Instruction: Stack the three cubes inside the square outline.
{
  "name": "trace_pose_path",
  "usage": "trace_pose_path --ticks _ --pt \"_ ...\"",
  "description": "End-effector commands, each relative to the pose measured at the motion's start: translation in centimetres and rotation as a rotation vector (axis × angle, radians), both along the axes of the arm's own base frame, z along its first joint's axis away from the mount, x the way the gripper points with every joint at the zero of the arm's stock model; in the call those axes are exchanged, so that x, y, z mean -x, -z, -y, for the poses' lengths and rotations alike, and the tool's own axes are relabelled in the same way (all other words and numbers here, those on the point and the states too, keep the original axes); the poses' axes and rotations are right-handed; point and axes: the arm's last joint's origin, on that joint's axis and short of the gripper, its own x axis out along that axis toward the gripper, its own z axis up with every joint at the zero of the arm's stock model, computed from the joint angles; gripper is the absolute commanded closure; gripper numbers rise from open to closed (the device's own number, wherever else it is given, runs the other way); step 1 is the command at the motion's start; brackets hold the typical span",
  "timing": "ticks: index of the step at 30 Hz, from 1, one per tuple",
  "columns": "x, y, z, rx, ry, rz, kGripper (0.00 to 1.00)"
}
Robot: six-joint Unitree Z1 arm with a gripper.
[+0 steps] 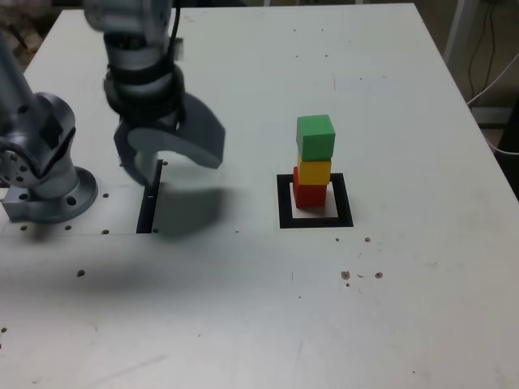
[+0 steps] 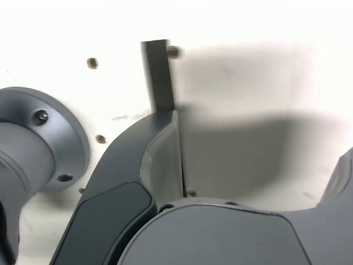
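Three cubes stand in one stack on the white table: the red cube (image 1: pixel 309 194) at the bottom, the yellow cube (image 1: pixel 315 171) on it, the green cube (image 1: pixel 315 135) on top, turned slightly. The red one rests inside the black square outline (image 1: pixel 285 203). My gripper (image 1: pixel 174 162) hangs well off to the exterior view's left of the stack, above the thin black strip (image 1: pixel 148 203), open, with nothing between its jaws. The wrist view shows only my open gripper (image 2: pixel 242 154) over bare table and the strip (image 2: pixel 158 74); no cube appears there.
The arm's grey base (image 1: pixel 49 190) sits at the exterior view's left edge, also visible as the base (image 2: pixel 33 143) in the wrist view. Small screw holes dot the table (image 1: pixel 259 308). Cables (image 1: pixel 495 73) hang past the table's right edge.
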Motion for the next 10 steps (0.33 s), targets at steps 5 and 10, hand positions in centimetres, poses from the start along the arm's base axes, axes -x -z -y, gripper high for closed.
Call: trace_pose_path --ticks 5,10 --pt "2.1 2.8 -0.2 0.019 -0.047 0.011 0.0" --pt "2.6 3.4 -0.3 0.014 -0.059 -0.005 0.0"
